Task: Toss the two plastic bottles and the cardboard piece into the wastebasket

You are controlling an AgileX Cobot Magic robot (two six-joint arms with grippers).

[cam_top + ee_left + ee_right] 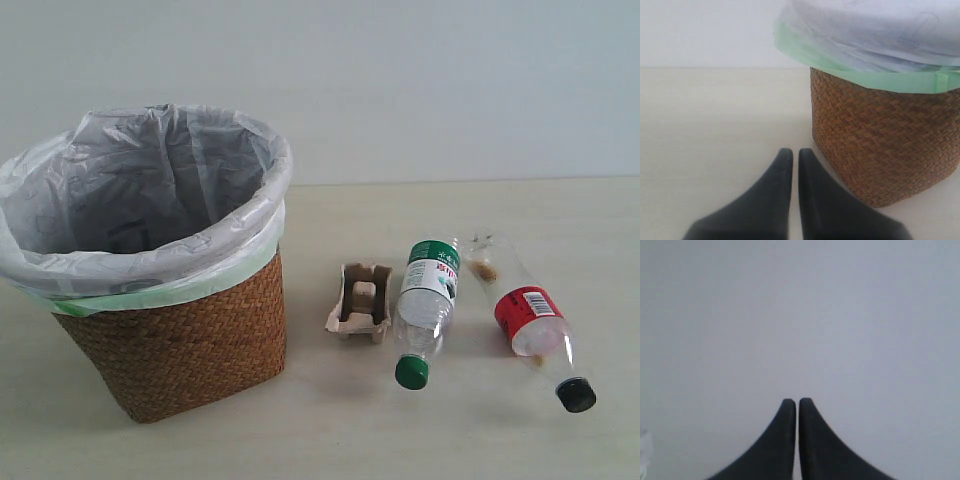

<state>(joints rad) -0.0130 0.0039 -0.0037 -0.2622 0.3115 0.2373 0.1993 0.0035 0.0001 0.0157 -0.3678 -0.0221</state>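
Observation:
The brown wicker wastebasket (190, 340) with its white-and-green bag liner stands at the left of the exterior view. To its right the beige cardboard piece (360, 300) rests on the table. Beside that lies the green-capped bottle (428, 300), then the red-label bottle (530, 320) with its dark cap toward the front. Neither arm shows in the exterior view. My left gripper (791, 152) is shut and empty, well above the table just beside the wastebasket (880, 145). My right gripper (798, 401) is shut and empty, facing only a blank pale wall.
The pale table (450, 440) runs back to a plain white wall (450, 80). In the left wrist view the tabletop (705, 140) stretches beside the basket.

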